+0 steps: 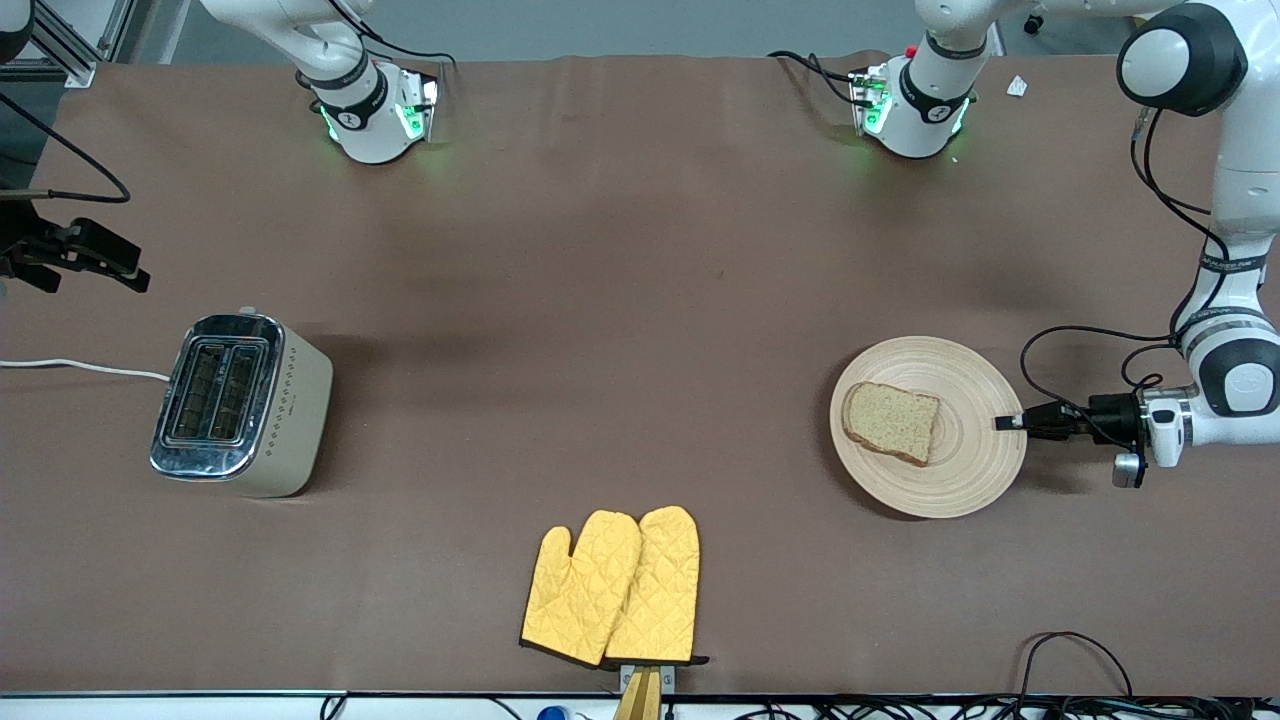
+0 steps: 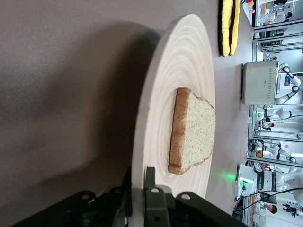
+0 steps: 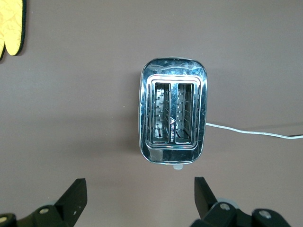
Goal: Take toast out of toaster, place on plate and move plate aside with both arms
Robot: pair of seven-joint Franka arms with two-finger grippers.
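The round wooden plate [image 1: 960, 470] lies on the table toward the left arm's end. The toast [image 1: 890, 421] lies flat on it, on the half toward the toaster. My left gripper [image 1: 1010, 422] is low at the plate's edge on the left arm's side. In the left wrist view my left gripper [image 2: 138, 183] is shut on the rim of the plate [image 2: 189, 56], one finger above and one below, with the toast [image 2: 194, 130] just ahead. My right gripper [image 1: 90, 272] is open and empty, up over the table by the toaster; the right wrist view shows its fingers [image 3: 75, 198] wide apart.
A chrome two-slot toaster [image 1: 240, 400] with empty slots stands toward the right arm's end, its white cord [image 1: 80, 368] running off the table; it also shows in the right wrist view [image 3: 173, 116]. Two yellow quilted oven mitts [image 1: 615, 590] lie near the front edge.
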